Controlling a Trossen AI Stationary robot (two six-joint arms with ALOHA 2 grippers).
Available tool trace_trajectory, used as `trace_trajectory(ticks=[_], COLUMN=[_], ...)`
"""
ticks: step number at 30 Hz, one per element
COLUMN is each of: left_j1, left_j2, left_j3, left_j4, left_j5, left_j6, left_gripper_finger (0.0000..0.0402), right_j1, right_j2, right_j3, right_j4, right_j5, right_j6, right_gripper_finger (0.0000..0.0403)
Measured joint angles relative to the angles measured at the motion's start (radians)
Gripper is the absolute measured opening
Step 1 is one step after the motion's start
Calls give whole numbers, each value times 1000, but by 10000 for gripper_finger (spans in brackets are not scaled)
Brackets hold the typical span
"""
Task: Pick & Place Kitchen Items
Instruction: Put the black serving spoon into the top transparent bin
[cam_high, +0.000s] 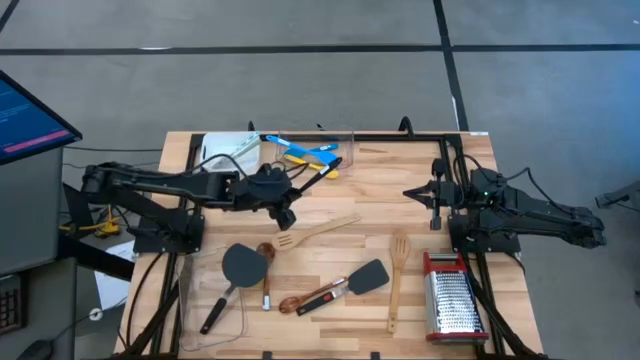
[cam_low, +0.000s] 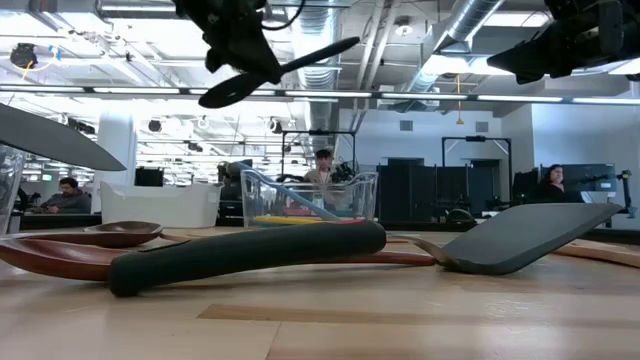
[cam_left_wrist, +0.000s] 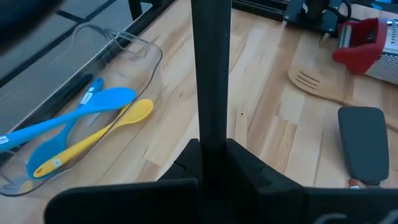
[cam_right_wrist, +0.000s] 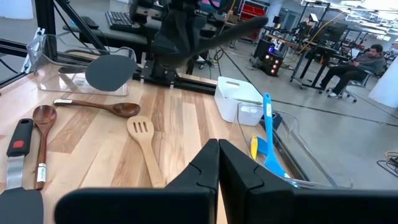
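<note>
My left gripper (cam_high: 286, 205) hangs over the middle of the table, shut on a black long-handled spoon (cam_low: 290, 65) that is high above the wood. The spoon's head (cam_low: 225, 95) is the lower end and its handle tip (cam_high: 338, 166) points toward the far clear tub (cam_high: 345, 135). In that tub lie blue (cam_left_wrist: 81, 115) and yellow (cam_left_wrist: 102, 137) silicone spoons. Wooden, grey and black utensils lie flat on the near half of the table. My right gripper (cam_high: 435, 205) waits shut at the right, holding nothing. My left gripper pinches the black spoon's handle (cam_left_wrist: 211, 130) between its two fingers, close to the head end. Most of the handle runs out ahead of the fingers. The gripper slants down from the table's left. The spoon is lifted clear, tilted, with its head low and its handle tip high.
A white tray (cam_high: 230, 150) stands beside the far tub. A second clear tub (cam_high: 190, 300) sits near left, with a round black spatula (cam_high: 240, 265) over it. A steel grater with red trim (cam_high: 452, 295) lies near right. Wooden spatulas (cam_high: 320, 232) and a grey spatula (cam_high: 370, 275) lie between.
</note>
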Motion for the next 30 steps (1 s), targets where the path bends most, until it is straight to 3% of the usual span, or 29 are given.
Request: trace_trajectory(ticks=[17, 30], left_j1=[57, 200], left_j2=[12, 18], left_j3=[1, 1], left_j4=[7, 208], left_j5=[-31, -33], left_j6=[76, 237], left_gripper_finger=[15, 15], right_j1=[0, 0], right_j2=[0, 0], right_j3=[0, 0], right_j4=[0, 0], right_j5=[0, 0], right_j6=[13, 14], right_gripper_finger=[0, 0])
